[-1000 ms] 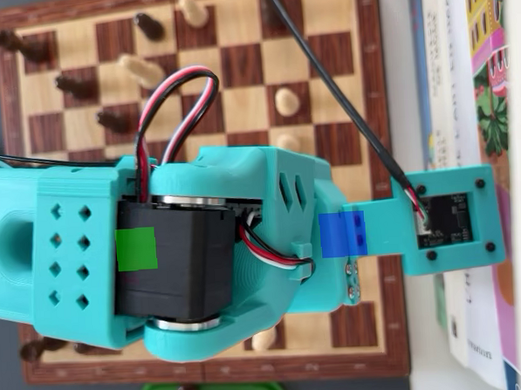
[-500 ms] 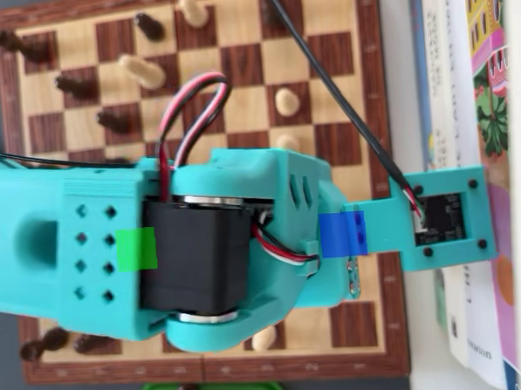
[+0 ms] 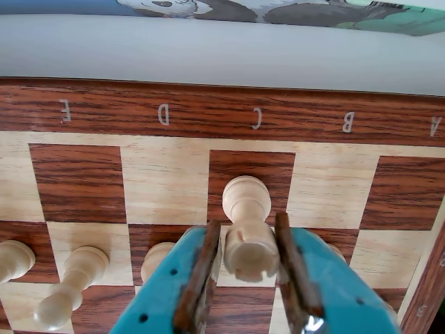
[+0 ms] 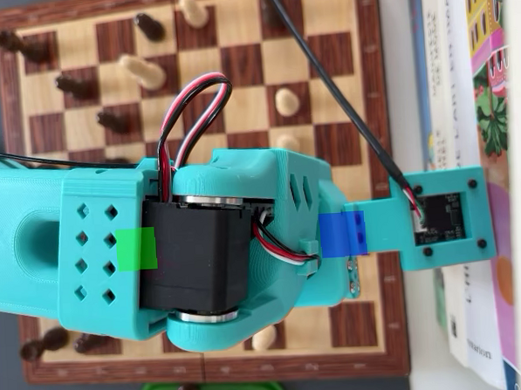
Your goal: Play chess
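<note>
Lighting: we record even, bright, diffuse light in both views, source not identifiable. Shadows: soft and short; in the wrist view we note a faint shadow beside the white rook (image 3: 247, 229) on the chessboard (image 3: 167, 111). Glare: mild sheen on the board's varnished border; no blown highlights. Focus: in the wrist view we find the board letters sharp, the teal claw (image 3: 243, 240) slightly soft at the lower edge. In the overhead view the teal arm (image 4: 202, 250) is crisp; the books (image 4: 464, 79) look washed out at right. Distortion: slight bowing of the board edge in the wrist view.
</note>
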Robot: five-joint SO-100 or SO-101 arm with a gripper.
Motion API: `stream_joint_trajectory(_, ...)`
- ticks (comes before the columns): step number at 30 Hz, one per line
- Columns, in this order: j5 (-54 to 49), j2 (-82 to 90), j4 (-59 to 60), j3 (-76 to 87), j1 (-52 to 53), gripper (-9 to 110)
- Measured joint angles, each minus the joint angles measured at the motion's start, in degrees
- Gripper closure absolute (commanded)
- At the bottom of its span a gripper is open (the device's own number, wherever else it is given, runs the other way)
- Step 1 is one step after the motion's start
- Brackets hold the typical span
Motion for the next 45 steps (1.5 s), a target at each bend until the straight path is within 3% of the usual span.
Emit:
stream_joint_trajectory(20, 0.0, 3.1, 0.0, 0.4, 0.2, 95)
stream_joint_trajectory(45, 0.0, 28.0, 0.0, 22.9, 2.5, 95)
